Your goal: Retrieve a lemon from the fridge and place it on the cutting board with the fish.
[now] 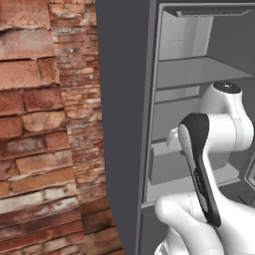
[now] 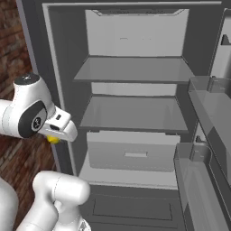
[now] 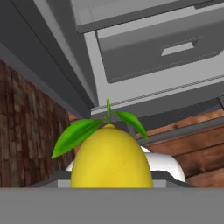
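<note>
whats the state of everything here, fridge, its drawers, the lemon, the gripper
fridge: door open, shelves bare.
inner drawer: pushed in, shut.
lower drawer front: shut.
lemon: out of the fridge, held at the gripper, stem and green leaves pointing away from the hand.
gripper: jaws shut on the lemon, hanging outside the fridge by its left wall.
</note>
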Controlling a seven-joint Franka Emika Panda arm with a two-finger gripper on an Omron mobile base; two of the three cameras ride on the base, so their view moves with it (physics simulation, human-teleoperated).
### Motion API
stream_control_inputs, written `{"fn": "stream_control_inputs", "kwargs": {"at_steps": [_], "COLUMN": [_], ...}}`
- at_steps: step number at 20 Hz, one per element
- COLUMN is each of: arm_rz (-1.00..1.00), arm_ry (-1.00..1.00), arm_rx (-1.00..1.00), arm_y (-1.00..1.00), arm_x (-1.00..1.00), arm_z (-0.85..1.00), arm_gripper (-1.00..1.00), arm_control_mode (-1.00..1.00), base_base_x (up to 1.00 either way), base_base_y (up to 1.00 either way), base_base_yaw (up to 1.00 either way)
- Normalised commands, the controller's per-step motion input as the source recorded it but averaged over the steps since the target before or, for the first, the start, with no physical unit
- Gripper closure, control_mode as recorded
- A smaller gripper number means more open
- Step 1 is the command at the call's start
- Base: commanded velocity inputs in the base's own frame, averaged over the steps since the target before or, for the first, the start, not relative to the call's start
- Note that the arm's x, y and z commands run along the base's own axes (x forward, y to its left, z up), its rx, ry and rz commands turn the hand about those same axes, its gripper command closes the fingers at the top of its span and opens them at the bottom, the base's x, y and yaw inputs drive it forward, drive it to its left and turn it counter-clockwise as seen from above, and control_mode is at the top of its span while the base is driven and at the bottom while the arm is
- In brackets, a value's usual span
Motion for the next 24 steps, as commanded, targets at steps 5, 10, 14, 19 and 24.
{"fn": "stream_control_inputs", "kwargs": {"at_steps": [5, 10, 14, 19, 24], "arm_rz": [0.0, -0.02, 0.0, 0.0, 0.0], "arm_ry": [0.0, 0.0, 0.0, 0.0, 0.0], "arm_rx": [0.0, 0.01, 0.0, 0.0, 0.0], "arm_y": [0.0, -0.06, 0.0, 0.0, 0.0], "arm_x": [0.0, -0.2, 0.0, 0.0, 0.0], "arm_z": [0.0, -0.02, 0.0, 0.0, 0.0], "arm_gripper": [1.0, 1.0, 1.0, 1.0, 1.0], "arm_control_mode": [-1.0, 1.0, 1.0, 1.0, 1.0], "base_base_x": [0.0, -0.16, -0.98, -1.0, -0.82], "base_base_y": [0.0, -0.07, -0.26, -0.22, -0.3], "base_base_yaw": [0.0, -0.04, -0.5, -0.57, -0.62]}}
